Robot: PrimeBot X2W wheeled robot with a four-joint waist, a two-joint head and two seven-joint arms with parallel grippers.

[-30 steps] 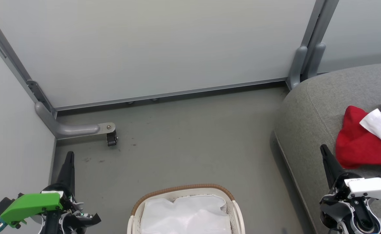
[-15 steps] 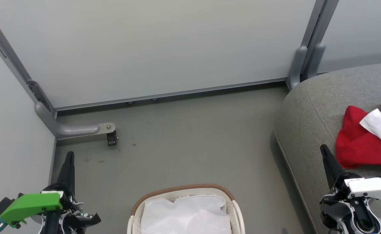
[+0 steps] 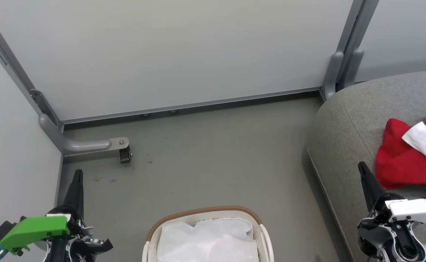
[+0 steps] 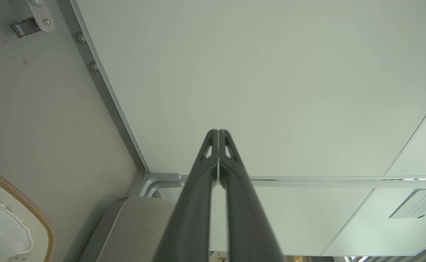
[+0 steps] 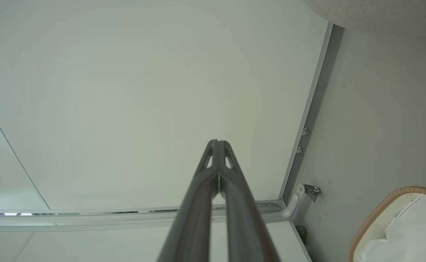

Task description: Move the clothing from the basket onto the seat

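The red clothing [image 3: 403, 160] with a white panel lies on the grey seat [image 3: 347, 127] at the right edge of the head view. On the floor at bottom centre stands the basket [image 3: 205, 213], brown-rimmed, with just its white liner showing inside; its rim also appears in the left wrist view [image 4: 23, 200] and the right wrist view [image 5: 383, 207]. My left gripper [image 3: 77, 173] is shut and empty at lower left, left of the basket. My right gripper [image 3: 361, 165] is shut and empty at lower right, over the seat's front edge, just left of the clothing. Both wrist views show the fingers pressed together [image 4: 218, 133] [image 5: 217, 142].
Pale partition panels [image 3: 183, 51] wall the space behind and to the left. A grey metal foot with a caster [image 3: 123, 153] juts onto the floor at left, and another post foot [image 3: 338, 72] stands by the seat's corner. Grey floor [image 3: 216, 156] lies between basket and wall.
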